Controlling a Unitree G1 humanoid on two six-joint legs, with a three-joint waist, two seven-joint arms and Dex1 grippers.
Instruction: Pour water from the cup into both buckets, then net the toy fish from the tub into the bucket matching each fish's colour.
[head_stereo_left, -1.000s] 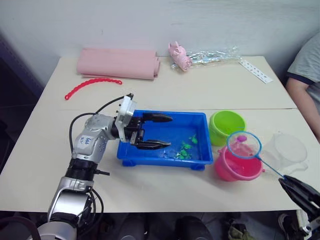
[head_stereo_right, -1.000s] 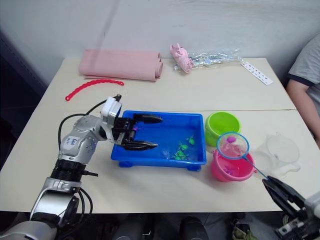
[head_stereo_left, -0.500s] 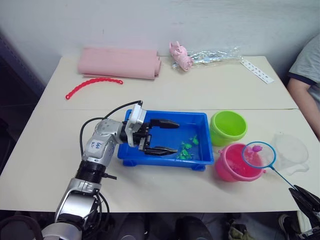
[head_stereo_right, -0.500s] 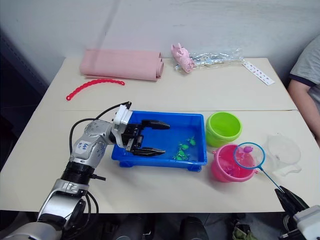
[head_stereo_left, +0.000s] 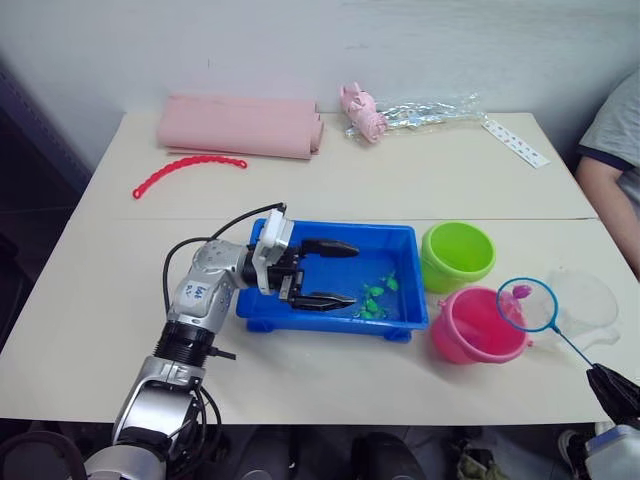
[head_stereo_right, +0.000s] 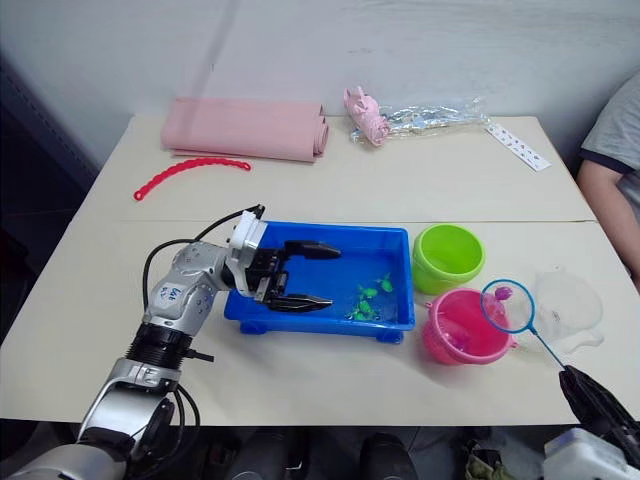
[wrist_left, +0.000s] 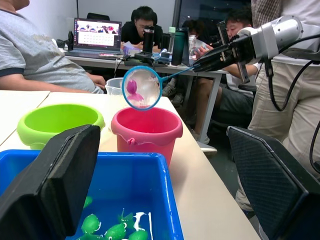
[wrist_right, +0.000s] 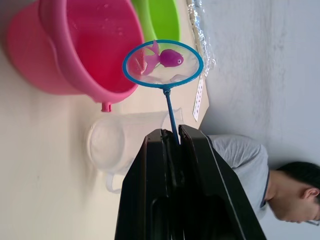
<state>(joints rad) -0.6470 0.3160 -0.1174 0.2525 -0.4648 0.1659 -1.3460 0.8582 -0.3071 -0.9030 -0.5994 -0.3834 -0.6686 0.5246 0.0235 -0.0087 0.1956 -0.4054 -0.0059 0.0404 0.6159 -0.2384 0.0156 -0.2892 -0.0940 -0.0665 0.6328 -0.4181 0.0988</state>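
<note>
My right gripper (head_stereo_left: 612, 387) is shut on the thin handle of the net (head_stereo_left: 527, 304), whose blue hoop hangs just past the right rim of the pink bucket (head_stereo_left: 474, 327). A magenta fish (wrist_right: 169, 58) lies in the mesh. The green bucket (head_stereo_left: 457, 254) stands behind the pink one. Several green fish (head_stereo_left: 375, 296) float at the right end of the blue tub (head_stereo_left: 330, 318). My left gripper (head_stereo_left: 330, 271) is open, its fingers reaching over the tub's left half. The clear cup (head_stereo_left: 583, 300) sits to the right of the pink bucket.
A rolled pink cloth (head_stereo_left: 237, 125), a red bead chain (head_stereo_left: 187, 170), a pink toy with clear wrapping (head_stereo_left: 362, 112) and a white strip (head_stereo_left: 513, 142) lie at the table's far side. A person's arm (head_stereo_left: 606, 170) is at the right edge.
The net with the magenta fish moved right, from over the pink bucket to just past its right rim. My left gripper slid a little further right over the tub, then held still.
</note>
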